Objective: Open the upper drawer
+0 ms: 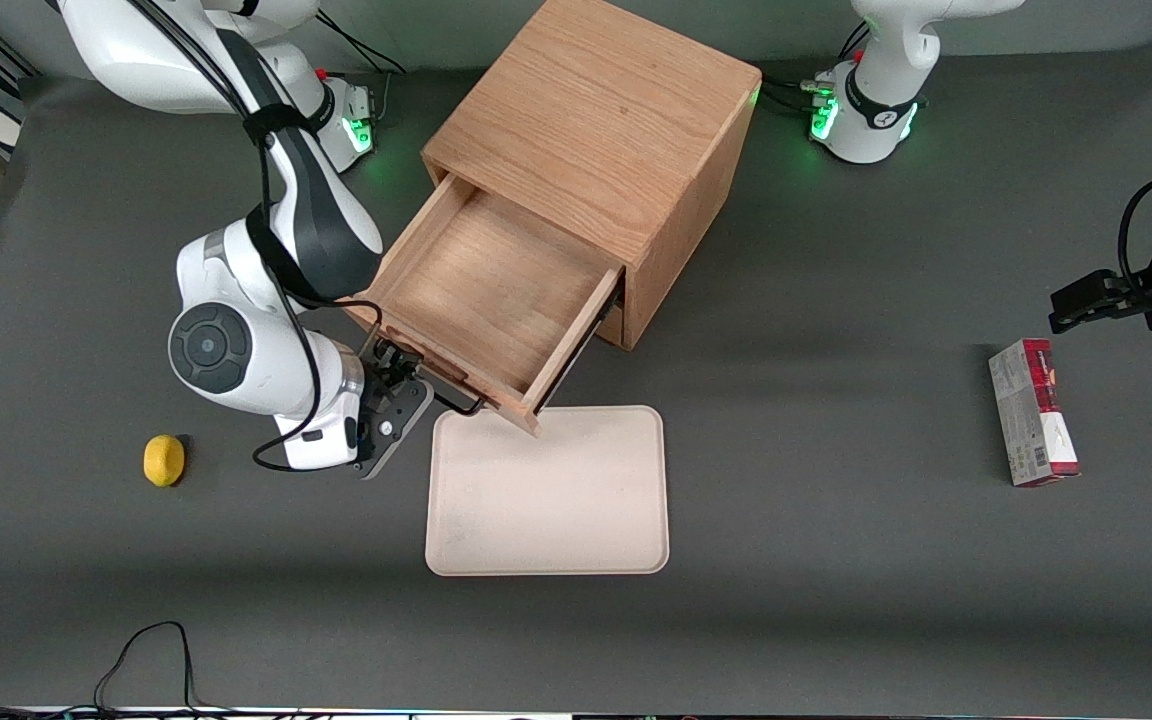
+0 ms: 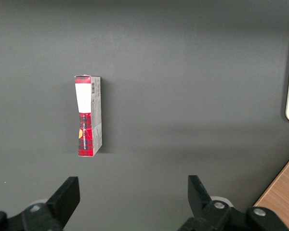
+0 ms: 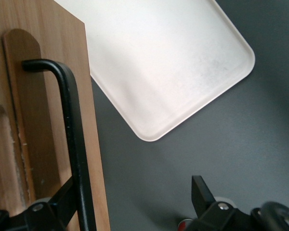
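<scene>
Grey counter (image 1: 836, 560) carries a beige tray (image 1: 548, 492) nearest the camera. End effector (image 3: 130, 207) sits at the black bar handle (image 3: 73, 139), fingers spread with one on each side of the bar, not clamped. Upper drawer (image 1: 496, 290) is pulled well out of the oak cabinet (image 1: 601, 130), its front corner overhanging the tray's edge.

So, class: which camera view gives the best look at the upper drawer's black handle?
The right wrist view: the handle runs close up along the upper drawer front, with the gripper open around it. The front view shows only its end. The left wrist view shows none of it.
</scene>
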Motion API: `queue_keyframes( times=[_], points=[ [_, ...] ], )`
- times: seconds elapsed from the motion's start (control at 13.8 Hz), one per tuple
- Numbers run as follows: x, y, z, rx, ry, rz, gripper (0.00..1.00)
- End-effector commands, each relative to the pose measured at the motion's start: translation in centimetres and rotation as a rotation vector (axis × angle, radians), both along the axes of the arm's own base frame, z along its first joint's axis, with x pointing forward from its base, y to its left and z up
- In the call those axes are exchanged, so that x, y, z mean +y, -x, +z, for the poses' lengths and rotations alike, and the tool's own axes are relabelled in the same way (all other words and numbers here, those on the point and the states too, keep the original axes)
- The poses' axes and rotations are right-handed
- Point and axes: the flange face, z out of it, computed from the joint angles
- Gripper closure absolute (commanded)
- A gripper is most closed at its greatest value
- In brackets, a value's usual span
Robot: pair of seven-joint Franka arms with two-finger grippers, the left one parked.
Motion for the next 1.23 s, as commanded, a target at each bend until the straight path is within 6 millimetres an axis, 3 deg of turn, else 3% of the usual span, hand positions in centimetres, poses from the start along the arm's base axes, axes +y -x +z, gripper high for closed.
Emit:
queue_keyframes(
  times=[0.0, 0.22, 0.65, 0.87, 1.02, 1.16],
  points=[
    [-0.3, -1.2, -0.1, 0.001, -0.017, 0.018, 0.0],
    [-0.1, -1.3, 0.5, -0.005, -0.022, 0.01, 0.0],
    [-0.2, -1.9, 6.5, -0.054, -0.039, 0.004, 0.0],
    [-1.3, -1.3, 9.0, -0.047, -0.034, -0.069, 0.0],
    [-2.0, -0.2, 12.0, -0.054, -0.024, -0.121, 0.0],
    [-4.6, 0.7, 14.8, -0.044, 0.005, -0.209, 0.0]
  ],
)
